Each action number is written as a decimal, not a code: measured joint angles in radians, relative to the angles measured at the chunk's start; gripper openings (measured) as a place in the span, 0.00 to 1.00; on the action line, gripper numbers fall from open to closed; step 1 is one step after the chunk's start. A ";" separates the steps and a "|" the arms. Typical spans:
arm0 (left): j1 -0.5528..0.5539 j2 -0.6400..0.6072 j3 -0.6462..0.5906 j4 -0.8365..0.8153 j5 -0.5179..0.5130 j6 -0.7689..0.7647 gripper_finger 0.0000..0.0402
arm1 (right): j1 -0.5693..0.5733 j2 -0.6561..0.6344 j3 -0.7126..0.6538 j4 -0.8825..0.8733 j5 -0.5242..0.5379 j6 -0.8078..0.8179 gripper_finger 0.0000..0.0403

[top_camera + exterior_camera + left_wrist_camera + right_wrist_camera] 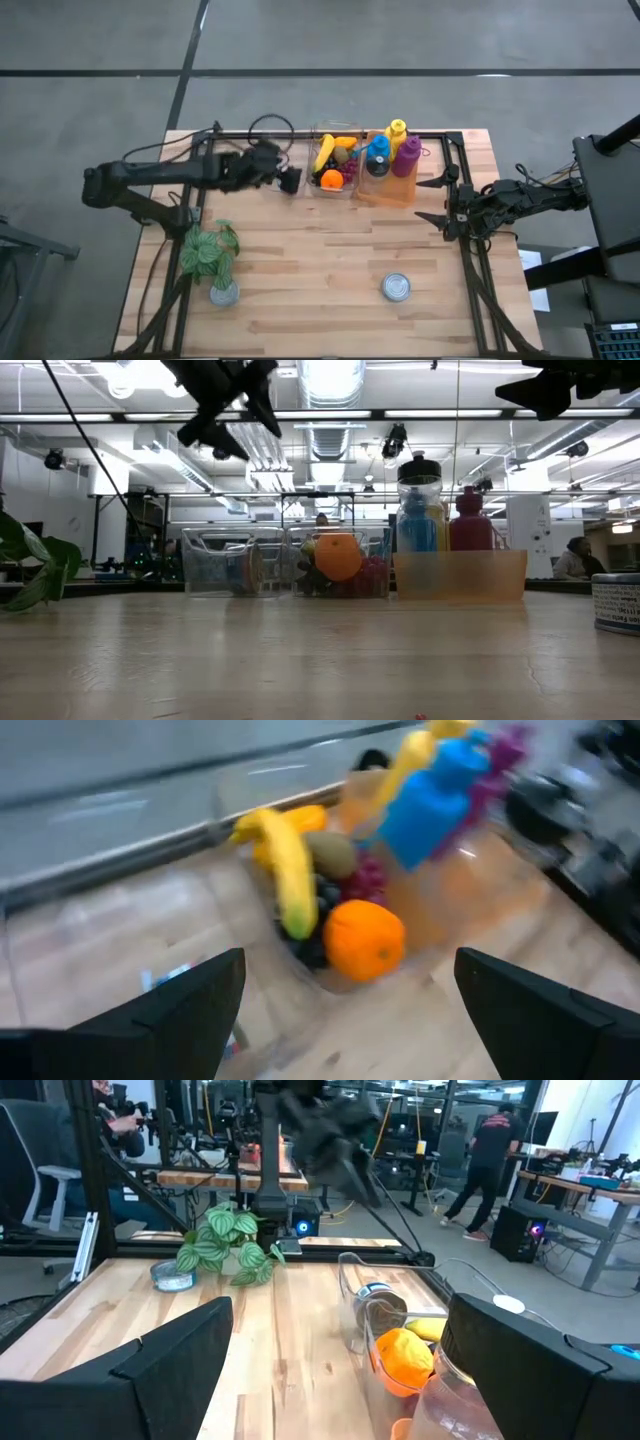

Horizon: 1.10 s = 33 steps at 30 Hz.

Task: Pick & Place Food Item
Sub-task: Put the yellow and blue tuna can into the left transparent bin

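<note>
On the wooden tabletop (330,260), nearest the front edge, a silver tin can (397,288) stands right of centre, and a small potted plant (211,255) with striped green leaves stands toward the front-left corner, a second silver tin can just in front of its foliage. The middle of the tabletop is bare wood.

At the right edge, about halfway back, the right gripper (432,200) waits with its fingers spread wide, holding nothing — its wrist view looks across the boards toward the plant and the bins.

Along the back edge sits a row of clear containers. The centre one is a clear plastic bin (335,165) of toy fruit: an orange (331,179) at its front, a yellow banana (324,152) lying over the left side, a brownish kiwi (330,853) and dark purple grapes (368,878) beside them. Just right of it, touching or nearly so, an orange-tinted bin (392,188) holds four upright bottles — a blue one (378,157), a yellow one, a magenta one and a clear one.

The left gripper (291,180) hovers above the tabletop just left of the fruit bin, near the back edge, jaws fully apart and empty; from its wrist view the orange lies between its two dark fingers (180,1010), farther off. In the low view it hangs high over the bins.
</note>
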<state>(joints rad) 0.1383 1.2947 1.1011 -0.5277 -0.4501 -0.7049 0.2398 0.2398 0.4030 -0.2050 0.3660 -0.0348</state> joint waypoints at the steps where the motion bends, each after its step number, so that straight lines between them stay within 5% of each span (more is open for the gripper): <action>1: -0.036 -0.004 0.000 0.001 -0.023 0.020 0.91 | 0.000 0.000 0.000 0.000 0.000 -0.002 0.92; 9: -0.315 -0.002 -0.008 0.085 -0.229 0.187 0.91 | 0.000 0.000 0.000 0.000 0.000 0.000 0.92; 19: -0.541 0.000 -0.011 0.091 -0.229 0.150 0.91 | 0.000 0.000 0.000 0.000 0.000 -0.001 0.92; 33: -0.598 0.000 -0.011 0.090 -0.238 0.178 0.91 | 0.000 0.000 0.000 0.000 0.000 -0.002 0.92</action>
<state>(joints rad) -0.4595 1.2949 1.0901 -0.4381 -0.6880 -0.5273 0.2398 0.2400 0.4033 -0.2050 0.3664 -0.0364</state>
